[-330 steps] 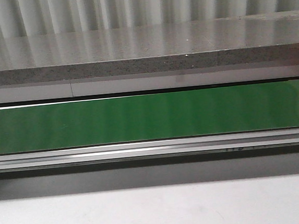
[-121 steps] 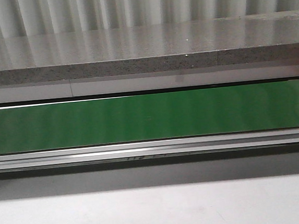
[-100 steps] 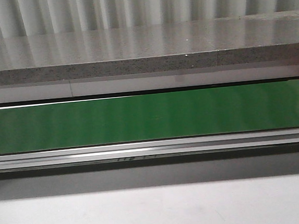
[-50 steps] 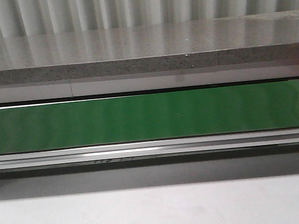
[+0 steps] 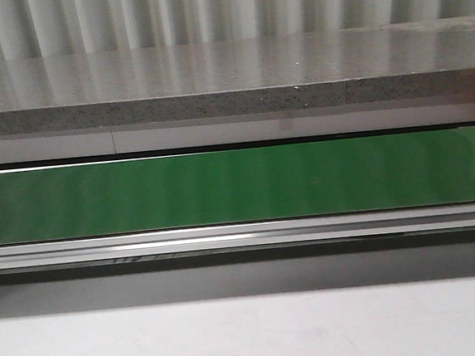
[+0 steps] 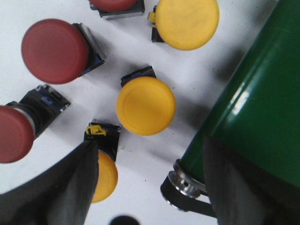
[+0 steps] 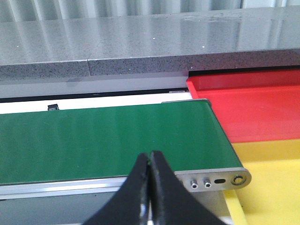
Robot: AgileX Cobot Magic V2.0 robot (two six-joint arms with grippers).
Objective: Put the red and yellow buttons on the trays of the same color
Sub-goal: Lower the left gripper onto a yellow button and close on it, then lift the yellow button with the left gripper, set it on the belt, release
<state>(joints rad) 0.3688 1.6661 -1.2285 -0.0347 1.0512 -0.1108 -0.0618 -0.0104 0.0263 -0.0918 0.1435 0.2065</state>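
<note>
The long green conveyor belt (image 5: 238, 186) spans the whole front view, with a grey speckled stone ledge (image 5: 231, 103) behind it and a silver metal rail (image 5: 243, 236) along its near edge. No arm shows in that view.

In the right wrist view the belt's end sits beside 2 flat plastic trays: the red tray (image 7: 253, 108) lies farther back, next to the ledge, and the yellow tray (image 7: 267, 183) lies nearer, touching the red one along a straight seam. Both trays look bare in the visible parts. The right gripper (image 7: 150, 187) hangs over the belt's near edge, its black jaws pressed together with nothing between them.

The left wrist view looks straight down on a white tabletop (image 6: 197, 79) beside the belt's roller end. There, 3 red round mushroom-head buttons and 3 yellow ones lie loose: a large red button (image 6: 55, 51), a red button at the edge (image 6: 14, 133), a red button cut off by the frame (image 6: 115, 4), a yellow button (image 6: 187, 23), a central yellow button (image 6: 146, 106) and a yellow button partly hidden (image 6: 105, 176). The left gripper (image 6: 145, 197) hovers above them, jaws spread wide, holding nothing.
</note>
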